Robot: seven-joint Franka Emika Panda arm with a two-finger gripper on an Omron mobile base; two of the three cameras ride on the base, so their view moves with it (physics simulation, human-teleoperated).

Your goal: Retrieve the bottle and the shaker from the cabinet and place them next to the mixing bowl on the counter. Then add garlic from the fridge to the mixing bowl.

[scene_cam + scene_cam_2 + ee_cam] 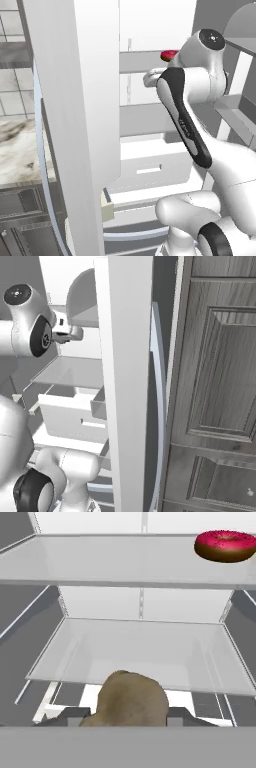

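Item: garlic [131, 699], tan bulb, is seen directly between the jaws of the gripper [127, 716], clamped on it, in front of the fridge [140, 647] shelf.

Matt tan garlic [131, 699]; translucent glassy fridge shelf [140, 652]; glossy pink-iced doughnut [226, 546].

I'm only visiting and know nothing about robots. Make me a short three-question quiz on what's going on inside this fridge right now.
1. True or false: the fridge door is open.
2. What sits between the fingertips of the gripper? A) the garlic B) an apple C) nothing
3. Which pink-iced item rests on the shelf above, at the upper right of the hand view?

Key: 1 true. 2 A; the jaws flank the bulb closely, apparently gripping it. 3 the donut.
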